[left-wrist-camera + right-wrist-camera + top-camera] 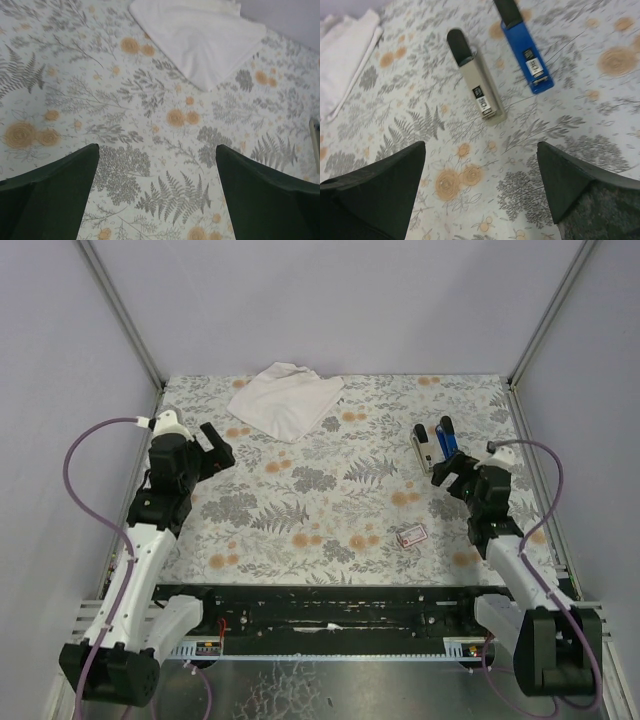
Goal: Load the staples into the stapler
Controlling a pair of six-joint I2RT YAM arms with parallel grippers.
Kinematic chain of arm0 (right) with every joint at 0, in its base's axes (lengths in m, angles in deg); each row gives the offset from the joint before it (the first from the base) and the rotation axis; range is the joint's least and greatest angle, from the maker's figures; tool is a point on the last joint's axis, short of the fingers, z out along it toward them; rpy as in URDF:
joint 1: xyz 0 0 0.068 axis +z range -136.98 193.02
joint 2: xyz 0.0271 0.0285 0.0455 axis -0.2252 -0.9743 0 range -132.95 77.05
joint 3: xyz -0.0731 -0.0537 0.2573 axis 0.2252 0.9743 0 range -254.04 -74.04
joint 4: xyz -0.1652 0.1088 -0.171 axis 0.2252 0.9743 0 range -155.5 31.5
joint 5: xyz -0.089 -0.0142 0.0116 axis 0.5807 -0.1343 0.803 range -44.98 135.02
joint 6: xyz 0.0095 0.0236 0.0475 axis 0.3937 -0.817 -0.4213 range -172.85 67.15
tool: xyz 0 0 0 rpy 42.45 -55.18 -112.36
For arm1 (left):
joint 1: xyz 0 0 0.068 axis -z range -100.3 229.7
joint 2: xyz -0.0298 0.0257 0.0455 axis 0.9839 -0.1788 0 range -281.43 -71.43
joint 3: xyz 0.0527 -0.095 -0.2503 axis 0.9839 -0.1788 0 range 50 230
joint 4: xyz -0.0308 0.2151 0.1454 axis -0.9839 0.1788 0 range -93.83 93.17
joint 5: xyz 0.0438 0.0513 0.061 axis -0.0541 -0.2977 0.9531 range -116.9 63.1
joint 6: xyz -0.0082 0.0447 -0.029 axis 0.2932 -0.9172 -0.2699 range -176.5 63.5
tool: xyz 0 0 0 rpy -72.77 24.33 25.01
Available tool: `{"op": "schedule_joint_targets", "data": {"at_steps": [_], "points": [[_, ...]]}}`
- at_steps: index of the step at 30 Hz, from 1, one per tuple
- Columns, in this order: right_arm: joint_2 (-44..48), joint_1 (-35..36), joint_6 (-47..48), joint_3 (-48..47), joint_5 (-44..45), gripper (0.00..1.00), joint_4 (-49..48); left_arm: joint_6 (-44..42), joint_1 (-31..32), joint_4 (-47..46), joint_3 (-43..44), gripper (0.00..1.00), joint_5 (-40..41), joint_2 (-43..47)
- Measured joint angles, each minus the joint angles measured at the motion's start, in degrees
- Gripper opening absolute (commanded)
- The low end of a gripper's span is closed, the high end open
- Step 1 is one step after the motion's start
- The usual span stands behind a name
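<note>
Two staplers lie side by side at the right of the table: a beige stapler (423,447) (477,86) and a blue stapler (446,436) (526,50), both closed. The small staples box (412,536) with a pink-red and white label lies on the cloth nearer the front, out of both wrist views. My right gripper (452,474) (481,150) is open and empty, just short of the staplers' near ends. My left gripper (215,450) (157,150) is open and empty over bare cloth at the left.
A folded white cloth (287,397) (200,35) lies at the back, left of centre. The floral tablecloth (330,500) covers the table. Grey walls close the back and both sides, and a black rail (320,605) runs along the front.
</note>
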Motion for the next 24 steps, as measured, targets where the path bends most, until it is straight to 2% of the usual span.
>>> {"op": "schedule_joint_targets", "data": {"at_steps": [7,9,16,20,24], "points": [[-14.9,0.0,0.1,-10.7,-12.5,0.94,10.4,-4.0,0.0,-0.2,-3.7,1.00,-6.2,-2.5],[-16.2,0.0,-0.1,-11.1,-13.7,0.93,13.2,-4.7,0.0,-0.3,-4.0,1.00,-7.3,-2.5],[-17.7,0.0,-1.2,-11.2,-17.2,0.76,24.5,-6.4,0.0,-0.8,-4.3,1.00,-10.6,-2.7],[-18.9,0.0,-1.5,-11.1,-20.1,0.68,27.1,-7.1,0.0,-0.8,-4.7,1.00,-10.6,-1.7],[-20.0,0.1,-2.1,-10.8,-22.2,0.65,28.1,-7.5,0.0,-0.9,-4.9,1.00,-10.5,-0.5]]}}
